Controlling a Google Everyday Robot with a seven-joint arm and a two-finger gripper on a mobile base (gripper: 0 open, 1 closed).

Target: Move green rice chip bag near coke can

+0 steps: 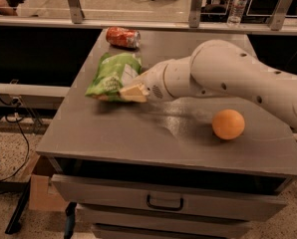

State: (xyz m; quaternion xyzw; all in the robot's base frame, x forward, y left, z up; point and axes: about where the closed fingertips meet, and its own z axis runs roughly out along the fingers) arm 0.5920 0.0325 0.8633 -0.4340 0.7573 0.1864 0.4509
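The green rice chip bag (112,74) is a lime-green crinkly bag with a white label, at the left middle of the grey table (138,143). My gripper (133,91) is shut on the bag's right edge and holds it slightly above the tabletop, with a shadow beneath it. The white arm reaches in from the right. The coke can (122,37) lies on its side at the table's far left edge, a short way beyond the bag.
A round orange fruit (228,124) sits on the table's right side under the arm. A railing with a water bottle (236,6) runs behind the table. Drawers with a handle (164,203) are below the front edge. Cables and a cardboard box (41,193) lie on the floor at left.
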